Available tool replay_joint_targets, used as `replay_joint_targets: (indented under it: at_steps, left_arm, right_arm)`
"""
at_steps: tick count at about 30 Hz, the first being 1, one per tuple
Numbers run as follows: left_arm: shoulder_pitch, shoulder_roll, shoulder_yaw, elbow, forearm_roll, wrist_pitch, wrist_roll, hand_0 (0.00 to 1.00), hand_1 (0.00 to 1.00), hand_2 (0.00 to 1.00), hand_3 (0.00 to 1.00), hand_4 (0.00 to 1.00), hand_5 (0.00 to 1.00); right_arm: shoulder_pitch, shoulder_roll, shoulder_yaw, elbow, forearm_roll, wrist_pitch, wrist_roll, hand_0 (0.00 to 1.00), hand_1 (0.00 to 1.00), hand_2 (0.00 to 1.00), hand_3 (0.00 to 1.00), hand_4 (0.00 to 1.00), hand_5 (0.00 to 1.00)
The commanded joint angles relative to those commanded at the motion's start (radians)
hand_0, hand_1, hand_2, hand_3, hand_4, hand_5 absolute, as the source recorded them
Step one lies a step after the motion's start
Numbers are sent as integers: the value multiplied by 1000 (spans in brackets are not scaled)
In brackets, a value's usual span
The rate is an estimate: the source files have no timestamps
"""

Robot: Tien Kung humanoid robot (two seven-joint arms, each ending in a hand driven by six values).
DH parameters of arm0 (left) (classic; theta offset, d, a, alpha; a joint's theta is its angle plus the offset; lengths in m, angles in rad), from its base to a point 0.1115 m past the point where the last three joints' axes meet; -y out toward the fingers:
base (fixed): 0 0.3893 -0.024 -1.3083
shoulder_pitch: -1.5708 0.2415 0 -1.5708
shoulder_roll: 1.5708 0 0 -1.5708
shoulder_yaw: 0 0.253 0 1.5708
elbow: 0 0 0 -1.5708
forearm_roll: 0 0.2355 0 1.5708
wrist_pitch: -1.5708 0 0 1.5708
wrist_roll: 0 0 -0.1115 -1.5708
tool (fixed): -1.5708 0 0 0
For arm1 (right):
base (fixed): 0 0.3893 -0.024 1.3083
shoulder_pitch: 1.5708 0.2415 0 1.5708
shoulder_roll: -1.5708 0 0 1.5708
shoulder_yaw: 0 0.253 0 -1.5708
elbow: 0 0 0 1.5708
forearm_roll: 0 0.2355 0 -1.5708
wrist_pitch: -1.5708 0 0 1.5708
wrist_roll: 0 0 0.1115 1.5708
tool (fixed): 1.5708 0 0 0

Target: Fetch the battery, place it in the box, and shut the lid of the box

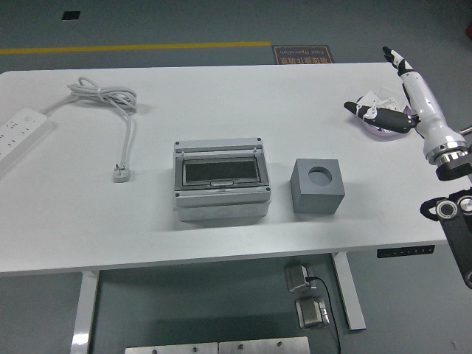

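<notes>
The enclosure box [221, 181] sits near the middle of the desk [221, 96], toward its near edge, with its lid shut. Just right of it, apart from it, stands a cube block [318, 186] with a round recess in its top. At the far left edge lies a power strip [22, 133]; its cable [110, 99] loops toward the far left corner and ends in a plug [120, 172] left of the box. Near the right edge rests a dish [383, 118] of small items, with the right hand [405, 88] over it.

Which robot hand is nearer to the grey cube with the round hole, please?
Right: the right robot hand is raised beyond and right of the grey cube; the left isn't visible.
</notes>
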Motion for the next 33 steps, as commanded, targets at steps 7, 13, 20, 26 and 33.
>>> replay_joint_targets:
  at_steps: [7, 13, 20, 26, 33]
  left_arm:
    - [14, -2, -13, 0, 9, -4, 5, 599, 625, 614, 651, 713, 235]
    - [22, 1, -11, 0, 1, -8, 9, 598, 620, 613, 650, 713, 238]
    - [32, 0, -14, 0, -4, -21, 24, 598, 612, 613, 650, 713, 238]
    - [30, 7, -7, 0, -12, -25, 32, 594, 521, 612, 648, 711, 239]
    - [15, 32, -2, 0, -18, -25, 35, 591, 386, 606, 648, 708, 242]
  right_arm:
    - [-2, 2, -13, -9, 213, -65, 83, 998, 872, 918, 998, 998, 496]
    - [-9, 1, -13, -8, 355, -52, 115, 995, 842, 871, 937, 984, 500]
    - [-41, -3, -2, 9, 481, -11, 141, 985, 823, 853, 915, 982, 502]
    - [-67, -5, 20, 25, 506, -4, 150, 967, 807, 837, 890, 995, 521]
    - [-99, -4, 41, 43, 505, -7, 155, 944, 787, 830, 888, 998, 529]
